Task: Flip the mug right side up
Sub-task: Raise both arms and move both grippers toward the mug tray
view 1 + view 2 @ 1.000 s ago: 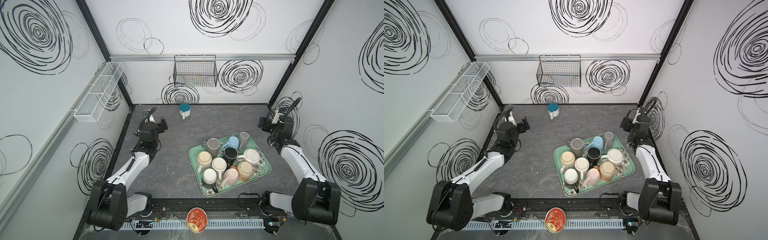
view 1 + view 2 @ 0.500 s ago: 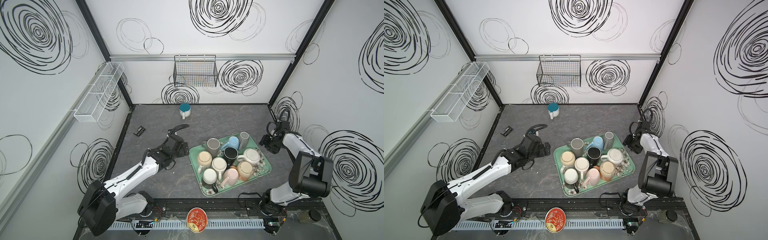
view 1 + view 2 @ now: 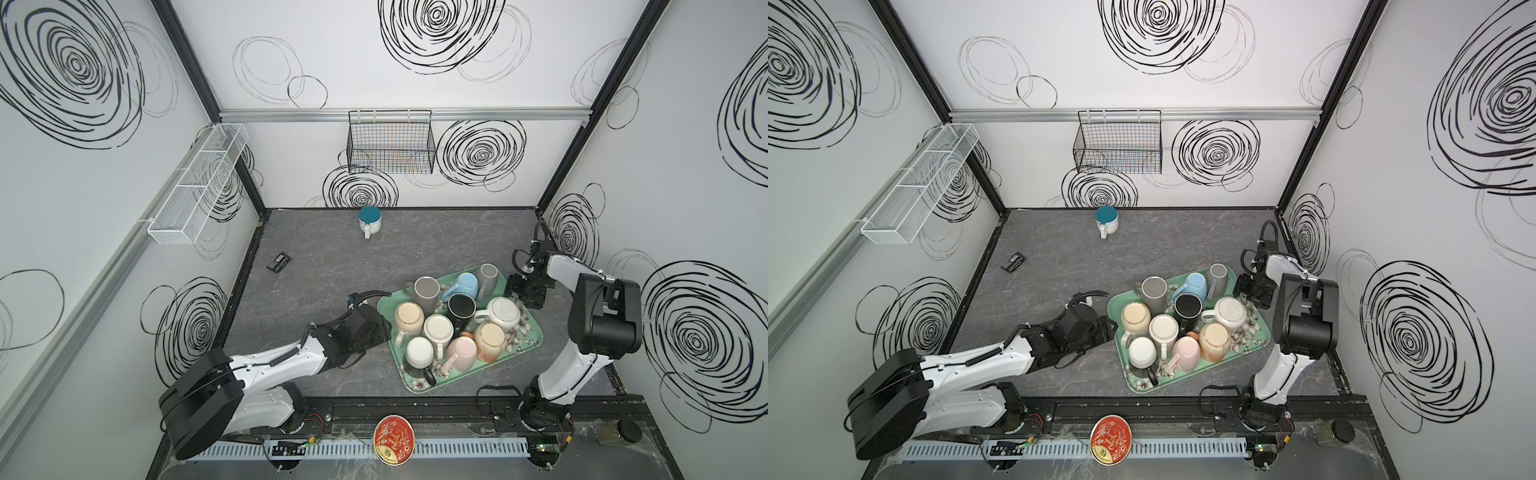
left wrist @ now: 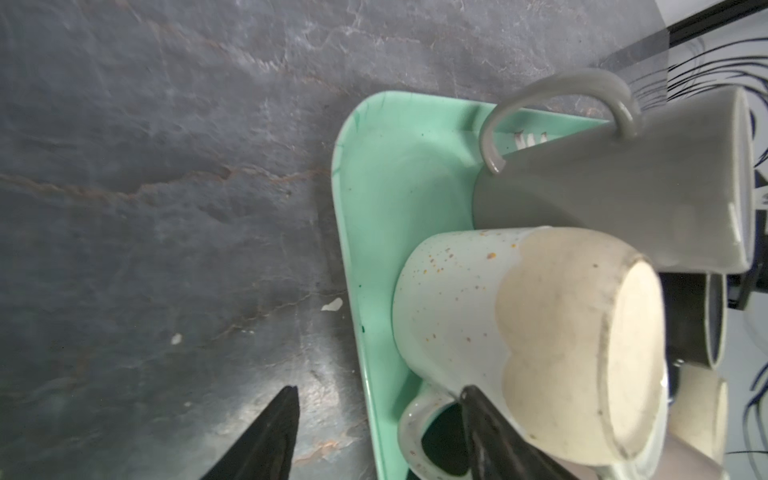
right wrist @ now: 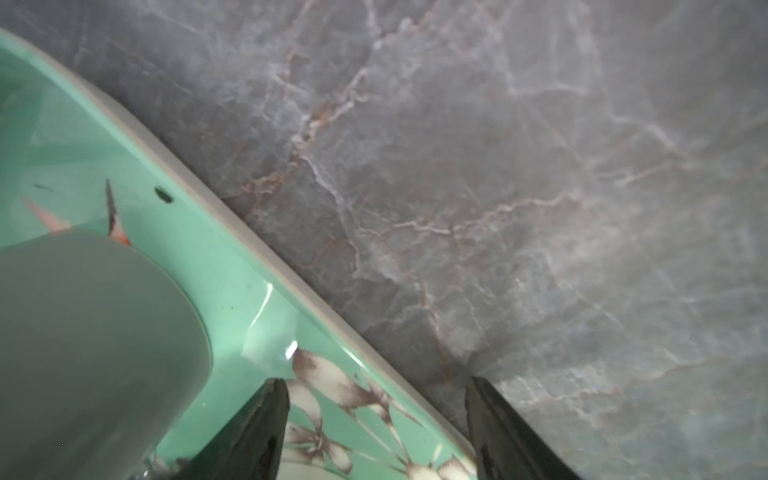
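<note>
Now the speckled cream mug stands bottom-up inside the green tray, at its left edge, touching a grey mug. The left gripper is spread across that tray rim, one finger just beside the cream mug's handle. The right gripper, likewise spread, straddles the tray's right rim, gripping nothing.

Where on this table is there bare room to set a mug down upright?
Widest bare tabletop lies between the teal mug, the small black device and the tray. More behind the tray, toward the back right corner. The tray is packed with mugs; left fingers and right fingers straddle its rim.
</note>
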Action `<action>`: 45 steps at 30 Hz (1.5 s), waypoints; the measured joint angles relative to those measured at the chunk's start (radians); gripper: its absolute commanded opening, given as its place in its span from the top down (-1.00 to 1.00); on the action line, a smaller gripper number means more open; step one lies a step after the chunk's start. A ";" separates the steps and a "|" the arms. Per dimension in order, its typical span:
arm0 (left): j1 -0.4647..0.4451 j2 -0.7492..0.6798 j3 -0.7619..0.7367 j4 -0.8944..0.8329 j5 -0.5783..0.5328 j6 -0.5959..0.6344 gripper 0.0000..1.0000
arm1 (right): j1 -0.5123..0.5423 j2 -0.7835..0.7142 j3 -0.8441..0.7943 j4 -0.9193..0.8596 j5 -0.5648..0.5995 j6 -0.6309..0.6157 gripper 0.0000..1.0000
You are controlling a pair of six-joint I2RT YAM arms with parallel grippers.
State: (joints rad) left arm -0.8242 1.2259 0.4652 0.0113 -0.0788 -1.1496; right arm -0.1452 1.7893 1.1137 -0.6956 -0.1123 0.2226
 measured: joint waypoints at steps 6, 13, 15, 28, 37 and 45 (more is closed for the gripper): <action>0.000 0.085 -0.005 0.076 0.016 -0.058 -0.01 | 0.004 0.007 0.004 -0.003 0.021 -0.003 -0.37; 0.035 0.185 -0.005 0.160 0.061 -0.090 0.36 | 0.023 0.032 0.023 -0.014 0.073 -0.021 -0.25; 0.046 0.200 -0.005 0.191 0.065 -0.093 0.47 | 0.026 0.042 0.035 -0.018 0.073 -0.033 -0.02; 0.109 0.329 0.050 0.287 0.093 -0.075 0.84 | 0.016 0.104 0.145 -0.058 0.084 -0.138 0.83; 0.173 0.463 0.187 0.296 0.095 0.005 0.92 | 0.002 0.180 0.255 -0.061 0.083 -0.153 0.89; 0.240 0.624 0.396 0.249 0.130 0.089 0.92 | -0.018 0.281 0.400 -0.064 0.076 -0.153 0.90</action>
State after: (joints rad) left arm -0.5838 1.8496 0.8616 0.2607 0.0517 -1.0611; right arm -0.1635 2.0705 1.5135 -0.7601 -0.0364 0.0700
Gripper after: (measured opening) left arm 0.085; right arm 0.127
